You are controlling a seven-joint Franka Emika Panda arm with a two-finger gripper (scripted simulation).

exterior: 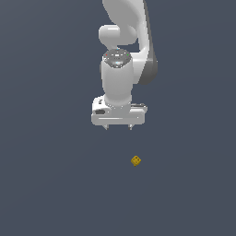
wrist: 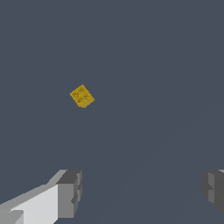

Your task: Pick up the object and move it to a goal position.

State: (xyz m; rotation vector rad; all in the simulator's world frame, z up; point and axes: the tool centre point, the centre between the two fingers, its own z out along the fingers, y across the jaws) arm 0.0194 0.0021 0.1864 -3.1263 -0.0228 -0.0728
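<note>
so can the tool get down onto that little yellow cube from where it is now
Probably yes. The tool is open and holds nothing, and the yellow cube lies alone on bare floor with nothing near it. The cube is not between the fingers yet, so the tool would have to shift sideways before it descends.

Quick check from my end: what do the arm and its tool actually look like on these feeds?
The arm is glossy white with rounded segments and a dark grey band along one side. A domed joint cap carries small red and green marks. The tool has a wide, boxy white body with two short fingers; the wrist view shows grey, ridged fingertips on a white finger base. No cables are visible.
</note>
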